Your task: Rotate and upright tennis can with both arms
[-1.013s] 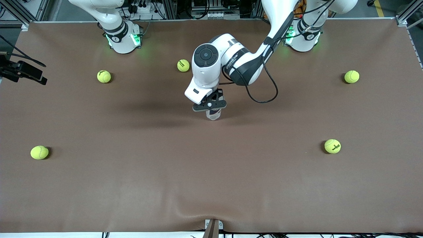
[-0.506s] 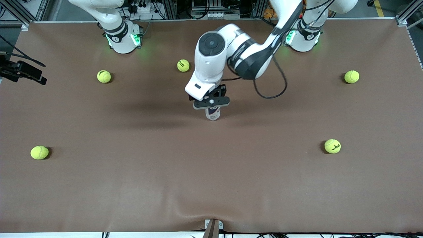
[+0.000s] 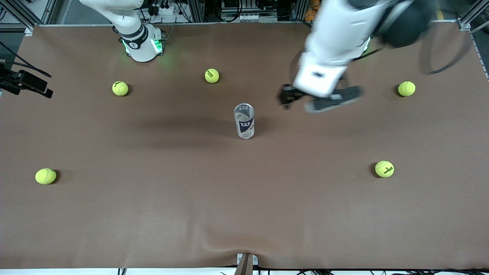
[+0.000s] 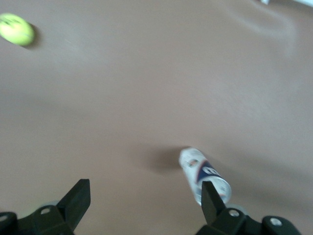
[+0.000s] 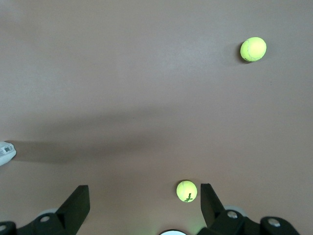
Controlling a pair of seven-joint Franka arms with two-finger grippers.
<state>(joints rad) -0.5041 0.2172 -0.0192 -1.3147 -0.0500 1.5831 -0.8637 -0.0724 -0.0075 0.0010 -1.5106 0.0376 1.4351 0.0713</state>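
The tennis can (image 3: 244, 121) stands upright in the middle of the brown table, white and dark blue with a white "W", and nothing touches it. My left gripper (image 3: 324, 102) is open and empty in the air over the table, off the can toward the left arm's end. In the left wrist view the left gripper (image 4: 144, 191) shows wide open with the can (image 4: 200, 171) beside one finger, apart from it. My right gripper (image 5: 144, 193) is open and empty, high over the table near its base. The can's edge (image 5: 6, 152) shows at that view's border.
Several yellow-green tennis balls lie scattered on the table (image 3: 153, 214): one (image 3: 212, 75) farther from the camera than the can, one (image 3: 406, 88) and one (image 3: 384, 169) toward the left arm's end, one (image 3: 120, 88) and one (image 3: 45, 176) toward the right arm's end.
My left gripper has let go of the upright can, risen and swung away toward the left arm's end. The can stays standing where it was. The right arm has not moved.
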